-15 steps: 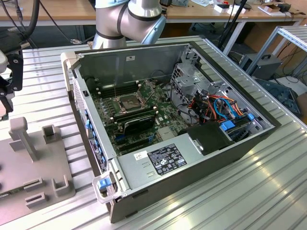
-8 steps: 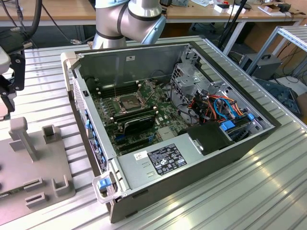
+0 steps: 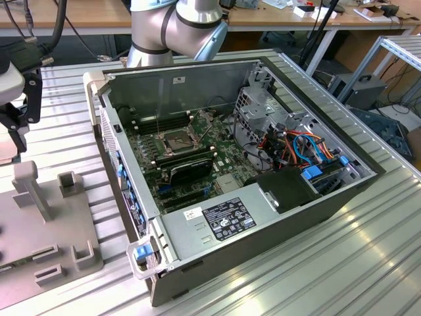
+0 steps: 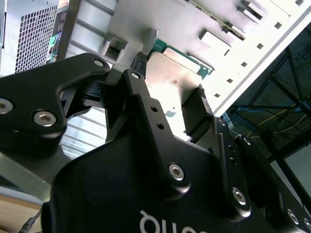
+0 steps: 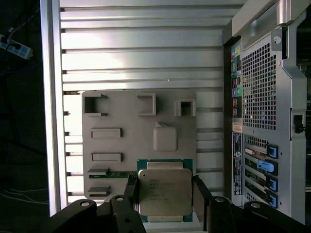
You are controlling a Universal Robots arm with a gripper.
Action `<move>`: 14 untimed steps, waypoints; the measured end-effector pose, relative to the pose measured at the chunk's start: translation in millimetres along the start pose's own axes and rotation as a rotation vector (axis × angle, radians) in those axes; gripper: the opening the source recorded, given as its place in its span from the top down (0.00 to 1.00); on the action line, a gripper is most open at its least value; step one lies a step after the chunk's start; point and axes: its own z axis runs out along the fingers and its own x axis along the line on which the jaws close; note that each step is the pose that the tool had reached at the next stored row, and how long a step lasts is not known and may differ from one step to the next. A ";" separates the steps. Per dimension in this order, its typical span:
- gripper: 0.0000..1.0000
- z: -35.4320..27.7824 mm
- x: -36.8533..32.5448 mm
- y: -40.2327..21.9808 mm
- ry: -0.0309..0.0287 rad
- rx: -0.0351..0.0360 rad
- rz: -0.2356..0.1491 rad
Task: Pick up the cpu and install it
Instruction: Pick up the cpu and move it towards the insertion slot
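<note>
A ribbed aluminium desk (image 3: 342,263) is seen in the exterior view. An open sheet-metal computer case (image 3: 197,85) is laid on it. Inside the case a grey power-supply box (image 3: 217,220) is set at the near side, and a square metal-framed socket (image 3: 176,140) with a dark centre is seated on the green board. Beside the case, at the exterior view's left, a matt grey moulded fixture plate (image 3: 46,217) with raised blocks and slots is placed.

In the first wrist view that plate is shown from above, and the cpu (image 5: 165,191) is held over it. The cpu is a thin flat square with a dull silver-grey metal lid, rounded corners and a narrow green rim. The pincer (image 5: 164,180) is closed to the chip's width, with its black fingers (image 5: 199,189) pressed against two opposite edges. In the second wrist view the lid is seen obliquely with a soft sheen, behind the pincer's black screwed linkage.
</note>
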 end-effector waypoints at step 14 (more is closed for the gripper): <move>0.46 0.0 -4.1 0.1 0.0000 0.0000 0.000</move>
